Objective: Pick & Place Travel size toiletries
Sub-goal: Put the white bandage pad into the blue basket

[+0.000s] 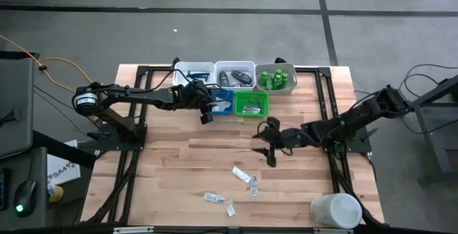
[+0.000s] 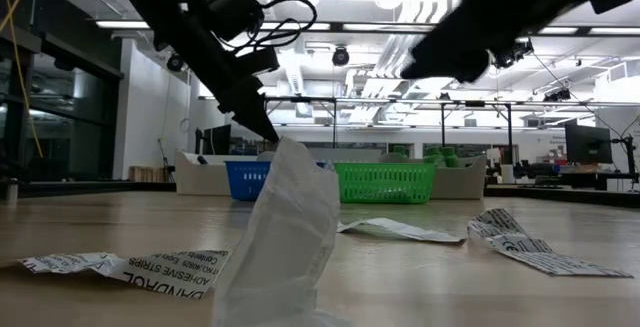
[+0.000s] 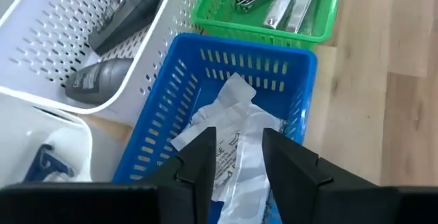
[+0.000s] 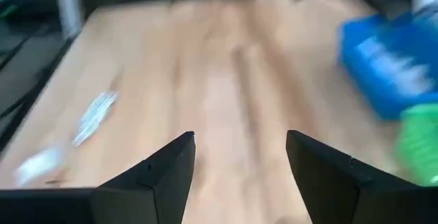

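My left gripper (image 1: 207, 112) hangs open over the blue tray (image 3: 239, 49), its fingers (image 3: 198, 162) standing on either side of the white and clear flat packets (image 3: 236, 131) that lie in the tray. Whether they touch a packet I cannot tell. My right gripper (image 1: 270, 147) is open over bare wood at the table's middle, with nothing between its fingers (image 4: 171, 172). Several flat packets (image 1: 243, 174) lie on the table nearer the front edge. In the low view one packet (image 2: 290, 237) stands close to the camera.
Behind the blue tray stand a white tray with dark grey pieces (image 3: 102, 39), another white tray (image 1: 193, 73) and one with green bottles (image 1: 275, 79). A green tray (image 1: 252, 104) with metal pieces adjoins the blue one. A large white cylinder (image 1: 335, 210) stands at the front right corner.
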